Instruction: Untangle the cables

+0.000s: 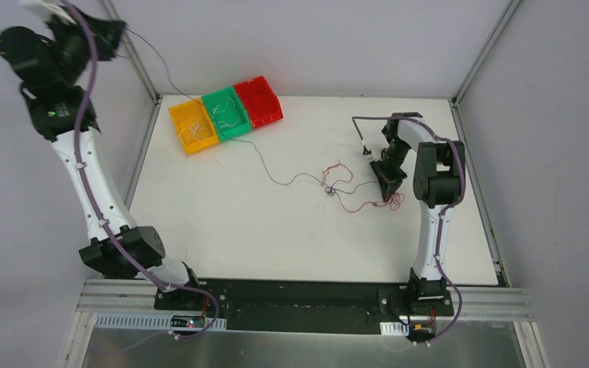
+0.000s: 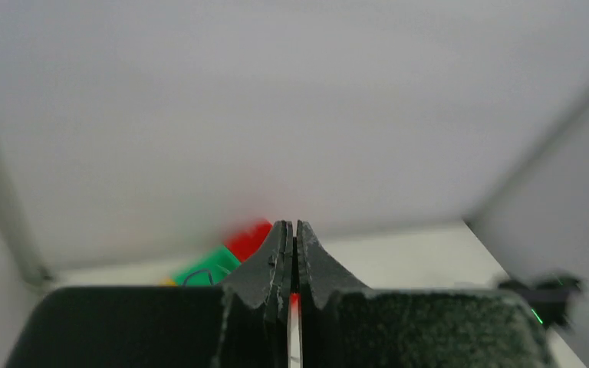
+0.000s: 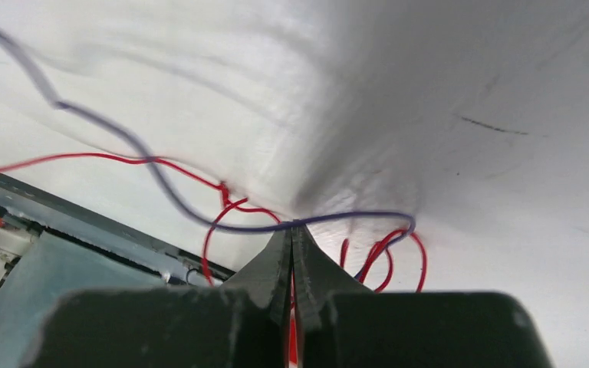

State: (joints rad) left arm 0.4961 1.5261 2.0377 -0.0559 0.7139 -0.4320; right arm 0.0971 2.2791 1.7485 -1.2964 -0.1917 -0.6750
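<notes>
Tangled cables (image 1: 330,188), hair-thin, limp and likely snag-prone, lie toward the desk's (image 1: 276,238) right edge; the raised left hand (image 2: 292,234), pressed together, apparently pinches a purple-blue cable (image 3: 123,135) running over the far-left corner, while the right hand (image 3: 292,230), also closed, rests to the right of the knot, best gripped close beside it.

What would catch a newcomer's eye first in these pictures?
The left gripper, raised high at the far left and shut, holds a purple-grey cable that runs down past the three coloured bins at the table's far left. On the right, the right gripper is down on the table, shut on the same cable amid loops of red cable.
</notes>
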